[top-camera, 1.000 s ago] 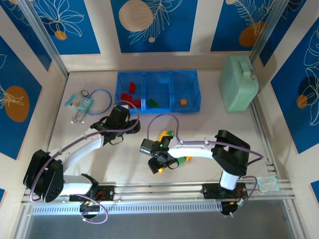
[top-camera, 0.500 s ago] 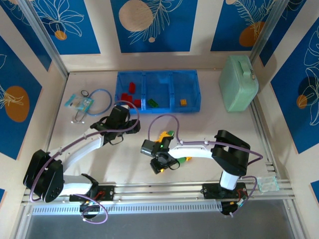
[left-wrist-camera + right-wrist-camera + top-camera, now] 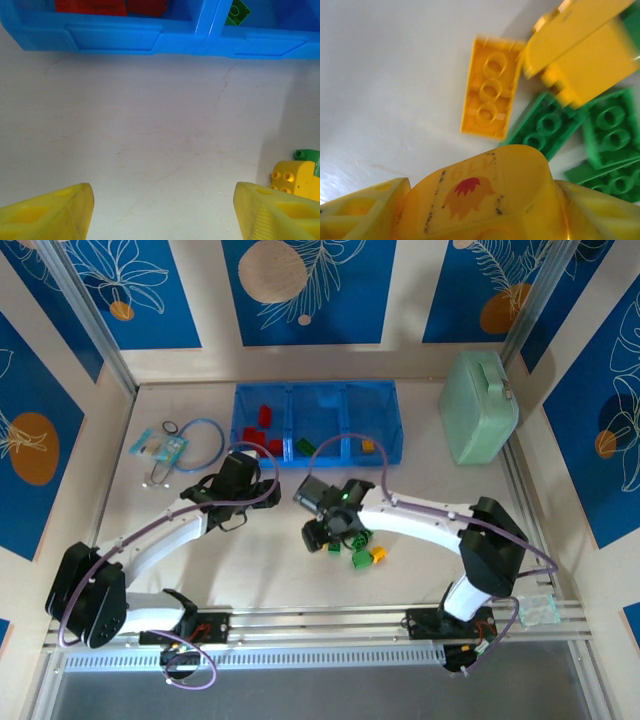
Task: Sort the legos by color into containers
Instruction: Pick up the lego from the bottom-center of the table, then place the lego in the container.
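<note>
Top view: found left gripper (image 3: 248,470) spread and empty, just short of tray (image 3: 316,388) at far edge of table (image 3: 420,490). Found right gripper (image 3: 318,533) near table centre, moved slightly and raised since earlier frame. Counted in tray: about four red legos (image 3: 262,430) left, one green lego (image 3: 304,446) middle, one orange lego (image 3: 368,445) right.

Left wrist: noted left fingers (image 3: 55,215) wide apart, touching nothing.

Right wrist: noted right fingers (image 3: 355,210) clamped on yellow lego (image 3: 480,195). Counted on table three loose green legos (image 3: 545,125) and one loose orange lego (image 3: 490,92).

Mint-green case (image 3: 478,407) at right, blue stethoscope (image 3: 200,421) at left, pale table (image 3: 250,570)
</note>
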Controlling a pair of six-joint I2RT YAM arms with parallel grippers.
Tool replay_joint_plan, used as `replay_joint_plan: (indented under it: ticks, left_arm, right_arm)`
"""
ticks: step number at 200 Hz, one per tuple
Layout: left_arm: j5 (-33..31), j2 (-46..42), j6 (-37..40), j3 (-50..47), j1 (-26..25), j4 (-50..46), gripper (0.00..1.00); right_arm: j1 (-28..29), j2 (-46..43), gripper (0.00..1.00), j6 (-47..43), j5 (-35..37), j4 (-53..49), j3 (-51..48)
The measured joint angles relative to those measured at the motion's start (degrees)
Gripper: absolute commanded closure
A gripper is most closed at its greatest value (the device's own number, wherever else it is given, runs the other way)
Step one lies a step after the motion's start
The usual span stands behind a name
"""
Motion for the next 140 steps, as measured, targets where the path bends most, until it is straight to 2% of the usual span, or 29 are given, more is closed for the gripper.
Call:
replay_joint_plan:
  ticks: [40, 79, 111, 140]
  left_arm:
    - [-0.07, -1.75, -1.07, -1.53, -1.92, -0.02, 0.27]
    - [-0.33, -1.84, -2.64, -3.28, -6.95, 0.35, 0.27]
    - [-0.46, -1.53, -3.89, -5.14, -10.97, 1.57, 0.27]
    - [-0.68, -1.38, -3.89, -5.35, -15.13, 2.14, 0.28]
  right_arm:
    - [-13.27, 0.02, 0.40, -4.79, -0.15, -0.13, 6.93]
    - [-25.81, 6.08, 0.40, -8.59, -1.55, 0.13, 16.24]
    - [-32.63, 14.36, 0.40, -10.60, -2.93, -0.09, 23.06]
    - [-35.39, 21.51, 0.39, -11.43, -3.17, -1.18, 29.38]
